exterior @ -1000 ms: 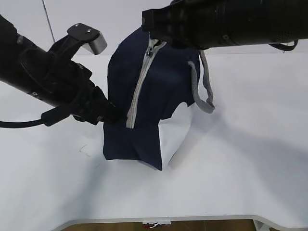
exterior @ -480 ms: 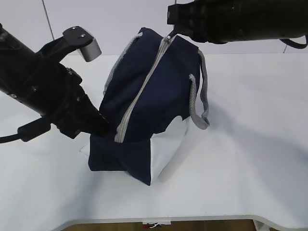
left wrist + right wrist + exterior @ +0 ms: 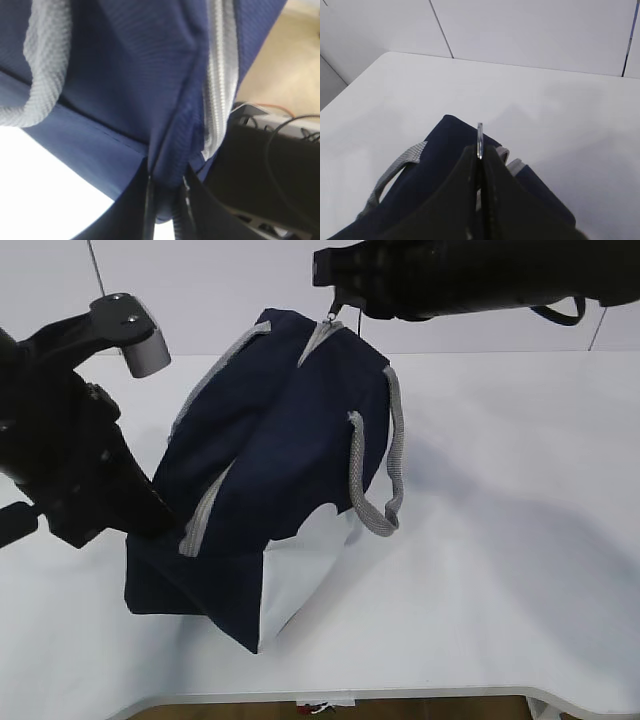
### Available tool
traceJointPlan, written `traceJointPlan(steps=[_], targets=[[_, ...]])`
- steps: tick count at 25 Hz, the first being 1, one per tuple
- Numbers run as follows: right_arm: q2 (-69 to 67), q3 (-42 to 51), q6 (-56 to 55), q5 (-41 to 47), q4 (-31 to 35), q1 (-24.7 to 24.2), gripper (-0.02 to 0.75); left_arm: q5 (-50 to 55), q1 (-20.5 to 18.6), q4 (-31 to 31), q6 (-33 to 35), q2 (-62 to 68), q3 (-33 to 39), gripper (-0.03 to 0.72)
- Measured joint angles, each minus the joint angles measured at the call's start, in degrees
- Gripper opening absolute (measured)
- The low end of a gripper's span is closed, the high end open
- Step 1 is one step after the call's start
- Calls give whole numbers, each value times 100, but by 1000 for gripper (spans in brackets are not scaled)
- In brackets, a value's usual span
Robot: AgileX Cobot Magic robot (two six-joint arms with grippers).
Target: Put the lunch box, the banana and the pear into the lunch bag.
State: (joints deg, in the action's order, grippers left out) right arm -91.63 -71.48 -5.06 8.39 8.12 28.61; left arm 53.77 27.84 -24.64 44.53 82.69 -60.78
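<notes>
Table (image 3: 520, 570): white, wide, fills most of the exterior view.

Bag (image 3: 270, 470): navy, white lower panel, sits on the table left of centre, tilted, its top leaning back and to the right. Grey zipper (image 3: 205, 515) runs along the upper face and looks closed along the length that shows. One grey webbing handle (image 3: 385, 465) hangs in a loop down the right side; another lies along the upper left edge. Box, banana and pear not seen in any view.

Left arm (image 3: 70, 460): black, bulky, low at the left, pressed against the bag's near-left end. Left gripper (image 3: 165, 200): in its wrist view the two fingers are nearly together, pinching a fold of navy fabric beside the zipper's end.

Right arm (image 3: 470, 275): black, comes in from the upper right, level, above the bag's top. Right gripper (image 3: 480, 165): fingers together, clamped on the ring pull (image 3: 480, 140), whose thin metal edge stands up just above the fingertips. In the exterior view the pull sits at the zipper's far, high end, directly under the gripper tip.
</notes>
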Motion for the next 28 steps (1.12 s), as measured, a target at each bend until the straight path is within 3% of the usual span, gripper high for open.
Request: traceJointPlan(steps=[13,24,28], targets=[[-967,-901,0,145,-496,-198,13,285,-22,243,-285,-280,0,34],[-1233,-1325,0,677,-343,-440,13,253,-22,231,-322,-280,0,33],[-1235,-1705,0,1288,-129,-407,13,245,-22,231,-716,-280,0,46]])
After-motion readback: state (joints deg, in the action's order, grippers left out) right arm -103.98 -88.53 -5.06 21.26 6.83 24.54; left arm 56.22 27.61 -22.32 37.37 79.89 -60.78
